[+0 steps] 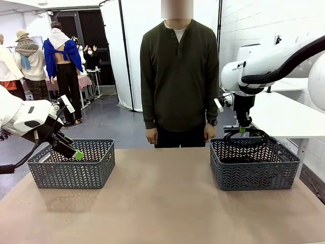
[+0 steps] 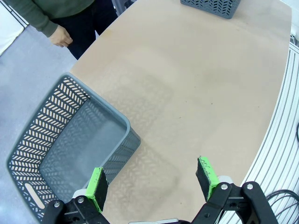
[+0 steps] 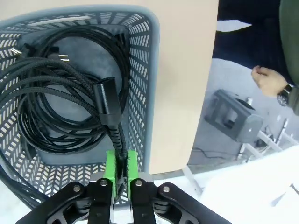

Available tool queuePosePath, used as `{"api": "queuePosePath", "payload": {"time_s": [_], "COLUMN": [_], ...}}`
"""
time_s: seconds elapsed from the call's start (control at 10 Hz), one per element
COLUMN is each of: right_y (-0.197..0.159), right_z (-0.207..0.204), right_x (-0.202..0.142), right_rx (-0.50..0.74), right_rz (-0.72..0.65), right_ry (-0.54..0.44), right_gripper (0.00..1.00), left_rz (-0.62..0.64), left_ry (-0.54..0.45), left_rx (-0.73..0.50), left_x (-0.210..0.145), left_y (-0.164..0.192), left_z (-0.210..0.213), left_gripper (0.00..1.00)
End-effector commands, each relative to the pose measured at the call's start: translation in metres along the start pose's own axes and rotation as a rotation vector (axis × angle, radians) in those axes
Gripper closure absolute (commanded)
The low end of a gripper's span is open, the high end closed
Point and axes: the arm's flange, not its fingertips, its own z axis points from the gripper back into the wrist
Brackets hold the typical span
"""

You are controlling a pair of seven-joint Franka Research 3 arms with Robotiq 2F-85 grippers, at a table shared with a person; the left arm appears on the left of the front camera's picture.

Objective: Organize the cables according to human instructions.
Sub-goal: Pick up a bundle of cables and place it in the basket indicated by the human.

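Observation:
Black cables [image 3: 56, 93] lie coiled in the right grey basket [image 3: 145, 70]. My right gripper [image 3: 120, 163] is shut on one black cable just behind its plug, and the cord runs down from the pads into the coils. From the front, that gripper [image 1: 242, 130] hangs over the back of the right basket [image 1: 254, 173], with cable loops [image 1: 251, 134] rising above the rim. My left gripper [image 2: 152, 179] is open with nothing between its fingers, at the left basket [image 2: 46, 130]; it [image 1: 76, 152] also shows from the front. The human [image 1: 179, 76] stands at the far edge, arms down.
The left basket [image 1: 71, 170] has a bare floor. Bare tan tabletop [image 1: 162, 203] stretches between the two baskets. The person's hands [image 1: 151, 136] hang just beyond the far table edge. A white table [image 1: 284, 117] stands behind the right basket.

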Motion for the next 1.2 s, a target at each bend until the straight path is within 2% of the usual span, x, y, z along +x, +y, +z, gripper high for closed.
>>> {"api": "queuePosePath", "payload": {"time_s": [0.0, 0.4, 0.5, 0.9, 1.0, 1.1], "right_y": [0.003, 0.001, 0.000, -0.007, -0.009, -0.012], "right_z": [-0.005, -0.009, -0.010, -0.006, -0.003, -0.001], "right_x": [-0.002, 0.003, 0.003, 0.006, 0.007, 0.007], "right_rx": [-0.018, -0.004, 0.011, 0.038, 0.049, 0.063], "right_rz": [0.037, 0.038, 0.040, 0.025, 0.026, 0.024], "right_ry": [-0.036, -0.034, -0.040, -0.038, -0.036, -0.025], "right_gripper": [1.00, 1.00, 0.93, 0.15, 0.00, 0.00], "left_rz": [0.007, 0.007, 0.007, 0.007, 0.007, 0.007], "left_ry": [-0.012, -0.012, -0.012, -0.012, -0.012, -0.012], "left_rx": [-0.007, -0.007, -0.007, -0.007, -0.007, -0.007], "left_x": [0.000, 0.000, 0.000, 0.000, 0.000, 0.000], "left_y": [0.002, 0.002, 0.002, 0.002, 0.002, 0.002], "left_z": [-0.001, -0.001, -0.001, -0.001, -0.001, -0.001], "left_gripper": [0.00, 0.00, 0.00, 0.00, 0.00, 0.00]}}
